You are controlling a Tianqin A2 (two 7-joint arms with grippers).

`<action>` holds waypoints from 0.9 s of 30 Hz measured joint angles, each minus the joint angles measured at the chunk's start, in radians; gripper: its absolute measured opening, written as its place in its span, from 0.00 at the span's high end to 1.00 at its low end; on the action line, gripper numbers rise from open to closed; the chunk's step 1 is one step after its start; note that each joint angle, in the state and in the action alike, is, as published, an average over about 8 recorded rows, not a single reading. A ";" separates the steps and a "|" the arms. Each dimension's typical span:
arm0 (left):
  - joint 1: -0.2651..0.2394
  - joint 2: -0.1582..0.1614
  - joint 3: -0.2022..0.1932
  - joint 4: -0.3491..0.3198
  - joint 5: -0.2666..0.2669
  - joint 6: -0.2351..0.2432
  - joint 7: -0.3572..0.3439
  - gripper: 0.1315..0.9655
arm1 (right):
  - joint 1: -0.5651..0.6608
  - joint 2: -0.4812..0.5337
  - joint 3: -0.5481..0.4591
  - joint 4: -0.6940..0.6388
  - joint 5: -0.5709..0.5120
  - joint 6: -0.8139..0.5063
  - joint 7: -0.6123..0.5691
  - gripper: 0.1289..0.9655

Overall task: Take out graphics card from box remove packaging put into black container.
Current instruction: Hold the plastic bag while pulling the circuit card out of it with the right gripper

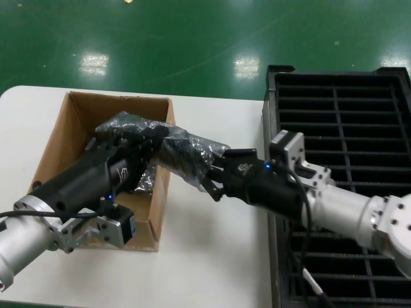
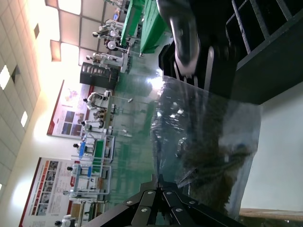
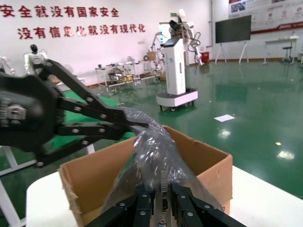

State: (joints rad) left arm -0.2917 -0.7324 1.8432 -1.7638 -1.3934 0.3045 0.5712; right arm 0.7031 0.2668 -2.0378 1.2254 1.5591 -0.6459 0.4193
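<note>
A: Head view: bagged card held above box rim; left gripper pinches bag, right gripper pinches card's bracket end.

B: Unbagging step. Next: pull apart, steadily.

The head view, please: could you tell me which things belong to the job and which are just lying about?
Job: crinkled silvery plastic bag between left gripper and right gripper; brown cardboard box; black slotted plastic tray.
Lying about: white table; green floor.

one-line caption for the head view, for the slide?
Both pincers hold the bagged graphics card over the box edge: left pincer on the packaging, right pincer at its other end, beside the black container.
</note>
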 joint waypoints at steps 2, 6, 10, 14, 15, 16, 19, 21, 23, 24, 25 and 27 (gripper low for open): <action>0.000 0.000 0.000 0.000 0.000 0.000 0.000 0.99 | -0.017 0.021 0.002 0.041 -0.001 -0.004 0.009 0.93; 0.000 0.000 0.000 0.000 0.000 0.000 0.000 0.99 | -0.046 0.061 0.008 0.114 -0.003 -0.009 0.028 0.93; 0.000 0.000 0.000 0.000 0.000 0.000 0.000 0.99 | -0.068 0.093 0.014 0.165 -0.009 -0.009 0.040 0.93; 0.000 0.000 0.000 0.000 0.000 0.000 0.000 0.99 | -0.086 0.121 0.020 0.201 -0.018 -0.008 0.048 0.93; 0.000 0.000 0.000 0.000 0.000 0.000 0.000 0.99 | -0.092 0.130 0.021 0.211 -0.021 -0.007 0.051 0.93; 0.000 0.000 0.000 0.000 0.000 0.000 0.000 0.99 | -0.097 0.139 0.024 0.223 -0.024 -0.007 0.054 0.93; 0.000 0.000 0.000 0.000 0.000 0.000 0.000 0.99 | -0.120 0.176 0.035 0.270 -0.036 -0.008 0.075 0.93; 0.000 0.000 0.000 0.000 0.000 0.000 0.000 0.99 | -0.143 0.210 0.048 0.312 -0.044 -0.009 0.098 0.93; 0.000 0.000 0.000 0.000 0.000 0.000 0.000 0.99 | -0.171 0.249 0.067 0.361 -0.049 -0.009 0.127 0.93; 0.000 0.000 0.000 0.000 0.000 0.000 0.000 0.99 | -0.188 0.270 0.079 0.388 -0.051 -0.008 0.142 0.93; 0.000 0.000 0.000 0.000 0.000 0.000 0.000 0.99 | -0.207 0.293 0.093 0.416 -0.052 -0.006 0.159 0.93; 0.000 0.000 0.000 0.000 0.000 0.000 0.000 0.99 | -0.248 0.338 0.124 0.470 -0.052 -0.001 0.187 0.93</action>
State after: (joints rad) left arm -0.2917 -0.7324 1.8432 -1.7638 -1.3933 0.3045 0.5712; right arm 0.4548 0.6047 -1.9137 1.6956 1.5071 -0.6465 0.6063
